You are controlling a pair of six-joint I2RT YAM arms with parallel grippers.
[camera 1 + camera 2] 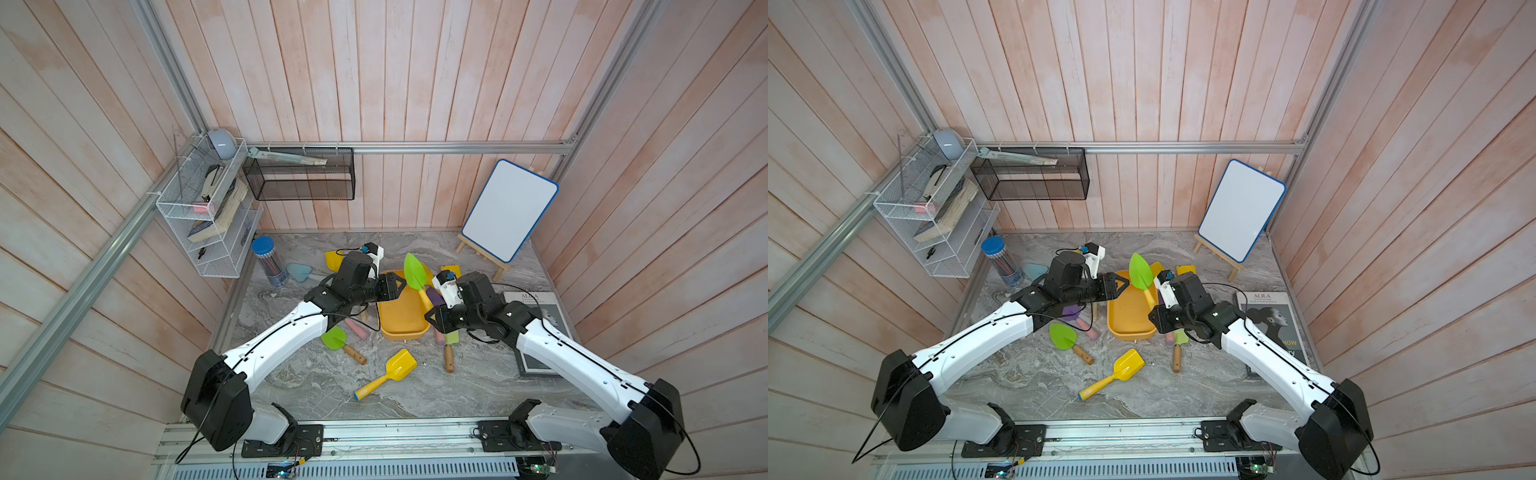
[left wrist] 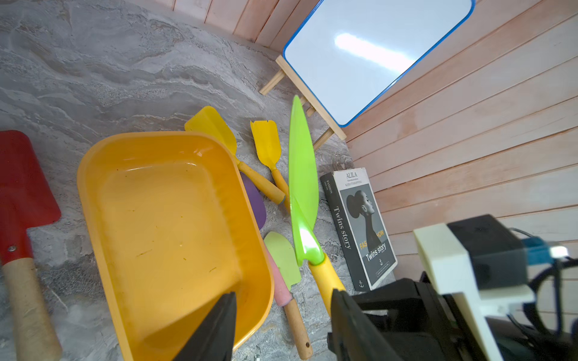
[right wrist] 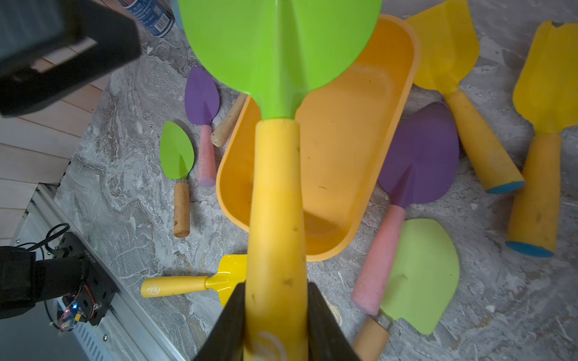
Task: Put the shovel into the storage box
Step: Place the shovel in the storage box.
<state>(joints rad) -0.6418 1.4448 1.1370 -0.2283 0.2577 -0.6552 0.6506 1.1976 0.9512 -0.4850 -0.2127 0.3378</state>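
The shovel (image 1: 413, 272) (image 1: 1140, 272) has a bright green blade and a yellow handle. My right gripper (image 3: 276, 286) (image 1: 432, 313) is shut on the handle and holds it tilted, blade up, over the right side of the storage box (image 1: 403, 320) (image 1: 1129, 316). This is a shallow yellow-orange tray with nothing in it (image 3: 344, 140). My left gripper (image 2: 284, 293) (image 1: 401, 286) hovers over the box's far left edge (image 2: 172, 218) and points at the shovel (image 2: 301, 187). Its jaws are open with nothing between them, and one finger is close beside the yellow handle.
Loose shovels ring the box: a yellow one (image 1: 390, 370) and a green one with a wooden handle (image 1: 340, 343) in front, a red one (image 2: 22, 187) on the left, and purple, yellow and pale green ones on the right. A book (image 1: 536, 332), whiteboard easel (image 1: 509, 210) and pencil jar (image 1: 270, 262) stand around.
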